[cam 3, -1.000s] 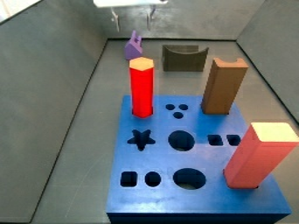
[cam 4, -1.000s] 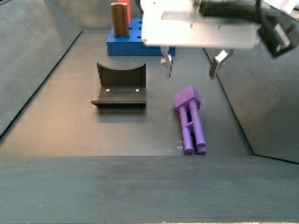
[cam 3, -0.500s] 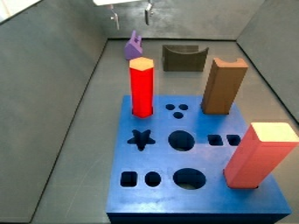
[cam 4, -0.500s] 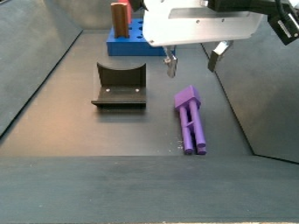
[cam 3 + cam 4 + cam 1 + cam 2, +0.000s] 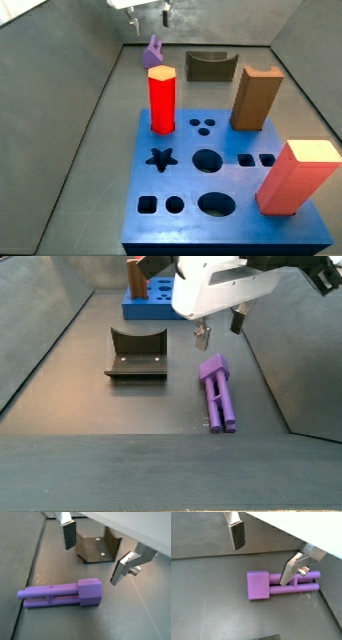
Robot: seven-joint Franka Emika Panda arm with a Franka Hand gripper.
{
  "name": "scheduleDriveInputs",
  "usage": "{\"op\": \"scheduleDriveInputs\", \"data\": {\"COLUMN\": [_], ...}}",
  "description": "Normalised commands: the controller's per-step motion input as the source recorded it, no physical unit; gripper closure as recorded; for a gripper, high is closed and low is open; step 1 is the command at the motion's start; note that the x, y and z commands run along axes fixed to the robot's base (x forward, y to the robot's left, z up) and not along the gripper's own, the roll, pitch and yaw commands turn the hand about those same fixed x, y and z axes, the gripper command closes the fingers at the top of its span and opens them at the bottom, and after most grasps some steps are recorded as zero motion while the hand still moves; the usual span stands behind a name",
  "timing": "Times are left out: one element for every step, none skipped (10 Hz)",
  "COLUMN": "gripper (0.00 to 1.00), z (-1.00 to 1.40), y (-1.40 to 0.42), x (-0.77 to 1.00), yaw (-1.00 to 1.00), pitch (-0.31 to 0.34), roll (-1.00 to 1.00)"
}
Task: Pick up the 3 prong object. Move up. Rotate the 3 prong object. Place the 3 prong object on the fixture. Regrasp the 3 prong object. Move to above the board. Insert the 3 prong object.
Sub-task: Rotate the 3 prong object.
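Observation:
The 3 prong object (image 5: 218, 391) is a purple peg lying flat on the dark floor, apart from everything else. It also shows in both wrist views (image 5: 63, 594) (image 5: 271, 586) and as a small purple shape in a side view (image 5: 154, 52). My gripper (image 5: 221, 331) hangs open and empty just above the peg's blocky end, touching nothing. Both wrist views show the gripper (image 5: 91, 564) (image 5: 261, 566) with its jaws wide apart. The fixture (image 5: 136, 353) stands beside the peg, and the fixture (image 5: 99, 548) appears between the fingers further off. The blue board (image 5: 221, 180) lies beyond.
On the board stand a red hexagonal peg (image 5: 162, 100), a brown rectangular block (image 5: 254, 97) and a salmon block (image 5: 297, 177). Grey sloping walls (image 5: 47, 326) close in the floor on both sides.
The gripper has turned about its vertical axis above the purple peg, so its fingers look closer together in the side views. The peg has not moved.

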Motion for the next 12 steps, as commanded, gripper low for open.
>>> {"op": "scheduleDriveInputs", "data": {"gripper": [0.0,0.0,0.0,0.0,0.0,0.0,0.0,0.0,0.0,0.0,0.0,0.0], "z": [-0.05,-0.05,-0.05,-0.05,-0.05,-0.05,-0.05,-0.05,-0.05,-0.05,-0.05,-0.05], "y": [0.01,0.01,0.01,0.01,0.0,0.0,0.0,0.0,0.0,0.0,0.0,0.0], "x": [0.04,0.04,0.04,0.04,0.04,0.04,0.04,0.04,0.04,0.04,0.04,0.04], "yaw": [1.0,1.0,1.0,1.0,1.0,1.0,1.0,1.0,1.0,1.0,1.0,1.0], "pitch": [-0.001,-0.001,-0.001,-0.001,-0.001,-0.001,-0.001,-0.001,-0.001,-0.001,-0.001,-0.001], "roll": [0.0,0.0,0.0,0.0,0.0,0.0,0.0,0.0,0.0,0.0,0.0,0.0]}}
